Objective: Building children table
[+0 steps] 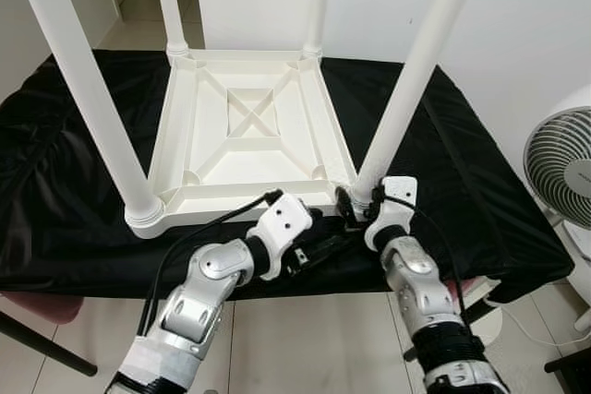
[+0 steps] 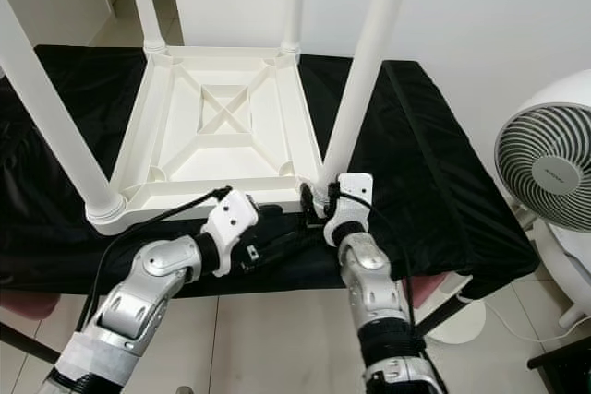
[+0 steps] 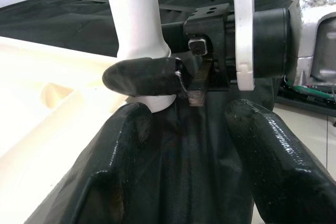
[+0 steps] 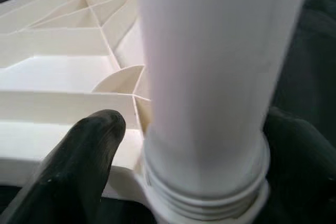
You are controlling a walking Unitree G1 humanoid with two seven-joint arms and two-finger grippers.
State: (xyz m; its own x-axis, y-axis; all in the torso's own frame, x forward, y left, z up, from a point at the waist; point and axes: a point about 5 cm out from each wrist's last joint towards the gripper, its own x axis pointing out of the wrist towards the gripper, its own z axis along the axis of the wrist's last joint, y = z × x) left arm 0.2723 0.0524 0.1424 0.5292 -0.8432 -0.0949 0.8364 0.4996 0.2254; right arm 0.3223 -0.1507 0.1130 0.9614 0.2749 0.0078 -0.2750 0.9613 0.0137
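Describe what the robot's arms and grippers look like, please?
Both arms are jointed silver metal with black bands. Each wrist carries a white housing. The left gripper and right gripper have long, rounded black fingers. A black cable loops along the left arm.

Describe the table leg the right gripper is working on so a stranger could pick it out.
A white table lies upside down on a black cloth, four legs up. The leg is at the near corner on the robot's right, the one with the right gripper around its base.

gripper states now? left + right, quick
Left gripper: open, holding nothing, beside the near right table leg.
Right gripper: fingers around that leg's base; firm grip cannot be told.
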